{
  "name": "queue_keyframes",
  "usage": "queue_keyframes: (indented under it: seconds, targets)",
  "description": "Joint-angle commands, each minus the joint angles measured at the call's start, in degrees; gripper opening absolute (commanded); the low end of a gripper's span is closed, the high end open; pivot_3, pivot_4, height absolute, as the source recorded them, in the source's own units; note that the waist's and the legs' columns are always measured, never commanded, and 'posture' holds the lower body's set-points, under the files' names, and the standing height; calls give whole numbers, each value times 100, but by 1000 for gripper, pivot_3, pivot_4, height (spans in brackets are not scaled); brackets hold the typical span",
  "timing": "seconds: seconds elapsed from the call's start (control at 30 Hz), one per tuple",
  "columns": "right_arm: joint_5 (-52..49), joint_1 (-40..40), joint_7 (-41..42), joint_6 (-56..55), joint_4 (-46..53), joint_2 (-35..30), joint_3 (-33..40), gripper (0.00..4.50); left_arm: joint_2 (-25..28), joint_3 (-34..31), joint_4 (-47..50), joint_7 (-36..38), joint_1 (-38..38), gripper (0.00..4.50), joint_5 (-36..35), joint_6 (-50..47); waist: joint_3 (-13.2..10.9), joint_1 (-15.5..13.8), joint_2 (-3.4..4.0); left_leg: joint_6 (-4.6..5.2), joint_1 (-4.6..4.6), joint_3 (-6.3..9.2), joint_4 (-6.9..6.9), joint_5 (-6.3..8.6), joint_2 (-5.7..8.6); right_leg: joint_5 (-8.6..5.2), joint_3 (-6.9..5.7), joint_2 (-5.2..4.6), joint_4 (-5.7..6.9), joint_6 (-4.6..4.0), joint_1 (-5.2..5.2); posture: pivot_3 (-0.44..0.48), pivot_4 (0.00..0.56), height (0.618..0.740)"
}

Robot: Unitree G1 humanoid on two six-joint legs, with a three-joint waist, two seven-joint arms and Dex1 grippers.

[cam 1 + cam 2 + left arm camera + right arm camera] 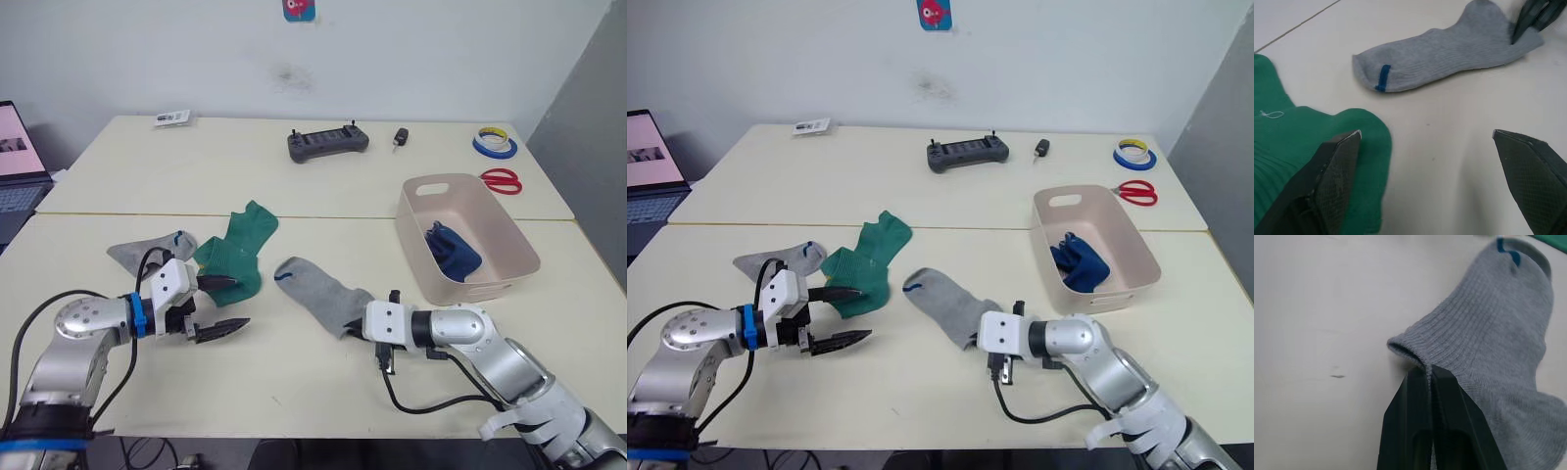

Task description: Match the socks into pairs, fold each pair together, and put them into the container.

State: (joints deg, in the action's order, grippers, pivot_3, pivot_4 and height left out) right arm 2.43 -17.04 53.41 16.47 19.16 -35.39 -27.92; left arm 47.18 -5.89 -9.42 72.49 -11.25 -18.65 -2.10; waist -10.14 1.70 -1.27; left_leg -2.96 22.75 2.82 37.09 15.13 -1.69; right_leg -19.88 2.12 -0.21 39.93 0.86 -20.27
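Note:
A grey sock (313, 289) with a blue mark lies flat at the table's middle. My right gripper (355, 326) is shut on its near end; the right wrist view shows the black fingers (1422, 396) pinching the sock's edge (1415, 355). A second grey sock (147, 253) lies at the left, partly under the green socks (240, 245), which lie overlapped. My left gripper (235, 304) hangs open just in front of the green socks, one finger (1337, 166) over the green fabric. Dark blue socks (453, 250) lie bunched inside the pink-beige container (517, 238) at the right.
At the far side of the table lie a black controller (327, 142), a key fob (400, 138), tape rolls (495, 144), red scissors (501, 180) and a small card (172, 118). A laptop (15, 147) stands at the left edge.

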Motion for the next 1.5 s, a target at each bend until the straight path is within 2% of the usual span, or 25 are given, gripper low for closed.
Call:
queue_keyframes:
  seconds: [0.03, 0.27, 0.53, 0.67, 1.03, 1.07, 1.17, 1.3, 1.4, 1.5]
  targets:
    - [-269, 157, 329, -125, 411, -245, 205, 46, 51, 332, -412, 405, -567, 4500, 377, 875, 0, -13, 0, 0, 1, -1, 0, 0, 2, 0, -1, 0, 0, 0, 0, 0, 150, 740]
    - [-364, 521, 421, -54, 696, -538, 406, 46, -443, 1351, -1842, 1164, -2038, 4500, 1163, 3234, 0, -18, -1, 0, 4, -4, 9, 0, 4, 0, -1, 10, 1, 0, 1, 0, 150, 740]
    - [-513, 516, 466, 217, 888, -571, 526, 46, -977, 1931, -3297, 1631, -3156, 4500, 1505, 4549, 0, 16, -2, 1, 5, -5, 16, 0, 8, 1, 1, 25, 4, 0, -2, 0, 150, 740]
    - [-574, 480, 493, 313, 933, -601, 588, 0, -1100, 2120, -3651, 1837, -3378, 3679, 1579, 4904, 0, 14, -2, 1, 6, -5, 21, 0, 6, 1, 2, 26, 5, 0, -1, 0, 150, 740]
    - [-738, 419, 532, 412, 976, -705, 642, 0, -955, 2579, -4337, 2001, -3693, 241, 1780, 5423, 0, 12, -2, 3, 10, 1, 34, 1, 5, 1, 1, 31, 7, 0, 1, 0, 150, 740]
    - [-750, 411, 534, 411, 979, -702, 652, 0, -964, 2600, -4327, 2001, -3677, 28, 1745, 5417, 0, 12, -2, 3, 10, 3, 37, 1, 5, 1, 0, 31, 8, 0, 2, 0, 150, 740]
    - [-834, 372, 524, 456, 1018, -656, 702, 0, -864, 2699, -4083, 2001, -3553, 28, 1505, 5234, 0, 13, -2, 3, 10, 4, 43, 1, 4, 0, 0, 31, 9, 0, 5, 0, 150, 740]
    - [-1150, 337, 456, 724, 1151, -507, 865, 0, -298, 2961, -3104, 2001, -3211, 28, 859, 4429, -1, 51, -2, 5, 11, 5, 46, 3, -2, 0, 5, 28, 11, 0, 3, 0, 150, 740]
    - [-1699, 410, 330, 1203, 1292, -243, 1139, 0, 394, 3023, -1768, 2001, -2722, 28, 67, 2783, -2, 71, -1, 6, 11, 16, 46, 3, -13, 0, 2, 25, 13, 0, 2, 0, 150, 740]
    - [-2680, 571, 151, 2124, 1632, 61, 1519, 0, 1492, 3061, -103, 2001, -2069, 28, -903, 672, -6, 90, -5, 6, 14, 19, 44, 3, -16, 0, 2, 22, 16, 0, 3, 0, 150, 740]
